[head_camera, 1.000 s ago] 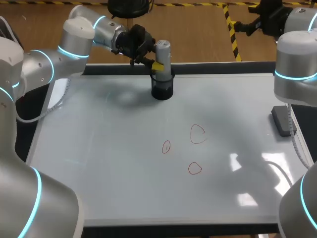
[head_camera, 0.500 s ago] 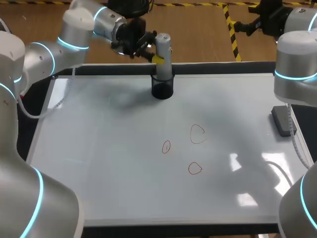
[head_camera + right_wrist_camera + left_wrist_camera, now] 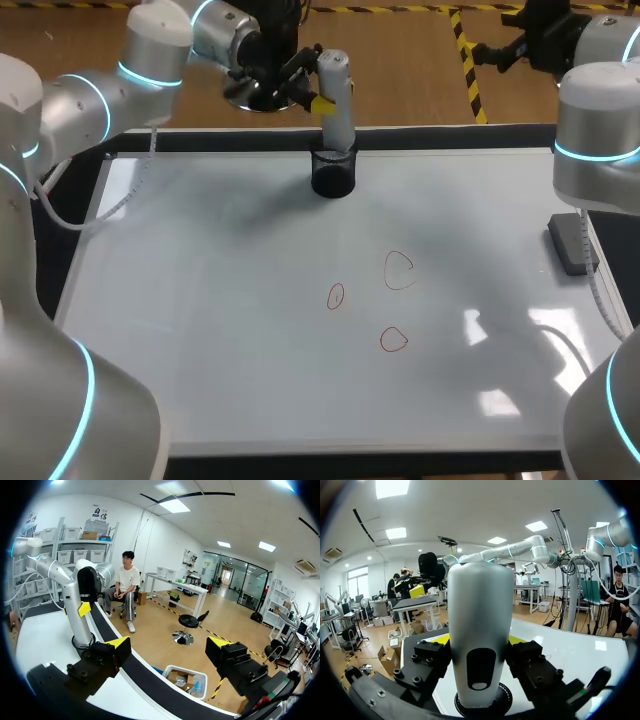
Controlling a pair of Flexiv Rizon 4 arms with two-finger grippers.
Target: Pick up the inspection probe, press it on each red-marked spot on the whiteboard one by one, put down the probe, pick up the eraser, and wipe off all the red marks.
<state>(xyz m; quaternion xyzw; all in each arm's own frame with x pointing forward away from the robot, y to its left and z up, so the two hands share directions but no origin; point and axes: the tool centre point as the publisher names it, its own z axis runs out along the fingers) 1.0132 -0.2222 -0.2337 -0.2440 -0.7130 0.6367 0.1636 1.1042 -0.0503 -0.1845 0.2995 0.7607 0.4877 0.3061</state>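
Upper centre of frame: my left gripper [image 3: 318, 103] clamps tall grey rigid plastic inspection probe [image 3: 335, 85] mid-shaft, base at rim of black mesh cup [image 3: 333, 178]. Probably light, stiff and slick, so I favour a firm mid-body hold. Right gripper [image 3: 169, 647] gapes empty.

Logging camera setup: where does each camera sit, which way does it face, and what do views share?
Head view: above and behind, looking down on the whiteboard; left arm and right arm show at the sides.
Left wrist view: wrist-mounted, looking along left jaws shut on the probe.
Right wrist view: wrist-mounted, facing across the whiteboard's edge; open right jaws show.
Shared: all three show the probe.
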